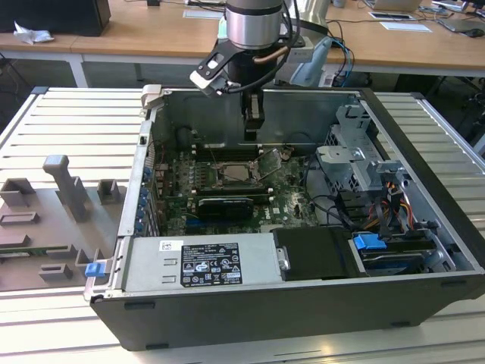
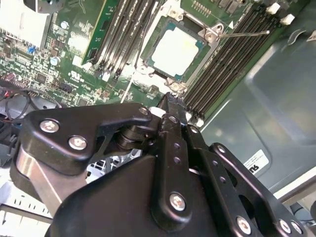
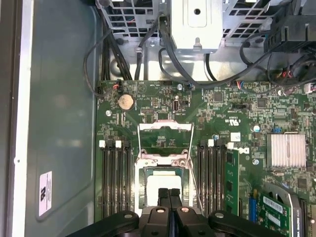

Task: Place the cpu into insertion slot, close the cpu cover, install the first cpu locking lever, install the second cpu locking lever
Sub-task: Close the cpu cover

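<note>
The open computer case [image 1: 227, 318] lies on its side on the slatted desk [image 1: 68, 121], so the green motherboard [image 1: 295, 205] faces up and the arm can reach it from above. The arm comes in from the top centre of the exterior view, and its claw [image 1: 253, 133] hangs inside the case, just above the board and a little beyond the socket.

In the second wrist view the cpu [image 2: 175, 49] shows as a pale square in the upper middle of the frame. It sits flat and square inside the insertion slot [image 3: 140, 187], so the placing step looks done. In the first wrist view the same pale top [image 3: 157, 181] peeks out just above the fingertips, low in the frame.

The cpu cover [image 3: 165, 127] is swung open on its hinge, leaning back from the socket with green board visible through its cut-out. It has to stand like this to leave the chip's way in free, and it is not yet closed. A thin wire locking lever [image 2: 244, 33] juts out past the socket corner at the upper right, unlatched; which of the two it is I cannot tell.

The claw [image 3: 169, 191] is narrowed to a close, its fingers pressed together with nothing held between them.
</note>
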`<state>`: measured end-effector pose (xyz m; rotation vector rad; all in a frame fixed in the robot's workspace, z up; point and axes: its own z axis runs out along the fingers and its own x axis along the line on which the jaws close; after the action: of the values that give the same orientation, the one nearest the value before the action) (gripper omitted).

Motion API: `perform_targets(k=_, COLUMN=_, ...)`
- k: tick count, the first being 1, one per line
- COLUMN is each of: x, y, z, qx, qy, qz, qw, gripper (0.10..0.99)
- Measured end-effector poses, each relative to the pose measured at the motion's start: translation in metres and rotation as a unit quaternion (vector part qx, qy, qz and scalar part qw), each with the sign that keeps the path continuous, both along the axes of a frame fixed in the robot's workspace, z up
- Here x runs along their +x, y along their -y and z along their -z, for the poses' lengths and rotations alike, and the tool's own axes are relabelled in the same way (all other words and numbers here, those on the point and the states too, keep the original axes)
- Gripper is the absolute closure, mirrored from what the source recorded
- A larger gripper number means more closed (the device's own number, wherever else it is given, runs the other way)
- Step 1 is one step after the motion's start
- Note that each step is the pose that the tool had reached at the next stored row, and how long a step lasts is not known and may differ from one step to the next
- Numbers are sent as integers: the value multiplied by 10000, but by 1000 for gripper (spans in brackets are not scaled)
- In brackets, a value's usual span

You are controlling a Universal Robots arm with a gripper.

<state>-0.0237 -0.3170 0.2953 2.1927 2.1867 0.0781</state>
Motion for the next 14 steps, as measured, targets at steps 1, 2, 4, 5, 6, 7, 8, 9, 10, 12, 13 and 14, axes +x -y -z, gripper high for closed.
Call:
perform_targets(k=1, x=8, y=0, z=0, qx=0, qy=0, qz=0, qw=10000, gripper=980)
perform_targets(k=2, x=16, y=0, z=0, qx=0, qy=0, qz=0, qw=10000, gripper=980)
perform_targets(k=4, x=43, y=0, z=0, qx=0, qy=0, qz=0, qw=10000, gripper=980)
perform_targets(k=5, x=52, y=0, z=0, qx=0, qy=0, qz=0, qw=10000, gripper=980)
perform_targets(k=6, x=59, y=0, z=0, qx=0, qy=0, qz=0, qw=10000, gripper=980)
perform_targets(k=7, x=71, y=-1, z=0, qx=0, qy=0, qz=0, qw=10000, gripper=980)
perform_targets(k=8, x=80, y=-1, z=0, qx=0, qy=0, qz=0, qw=10000, gripper=980)
perform_targets(k=9, x=84, y=-1, z=0, qx=0, qy=0, qz=0, qw=10000, gripper=980)
perform_targets(k=10, x=95, y=-1, z=0, qx=0, qy=0, qz=0, qw=10000, gripper=980)
perform_targets(k=12, x=108, y=-1, z=0, qx=0, qy=0, qz=0, qw=10000, gripper=980)
perform_targets(k=13, x=120, y=-1, z=0, qx=0, qy=0, qz=0, qw=10000, gripper=980)
perform_targets(k=14, x=131, y=-1, z=0, qx=0, qy=0, qz=0, qw=10000, gripper=980)
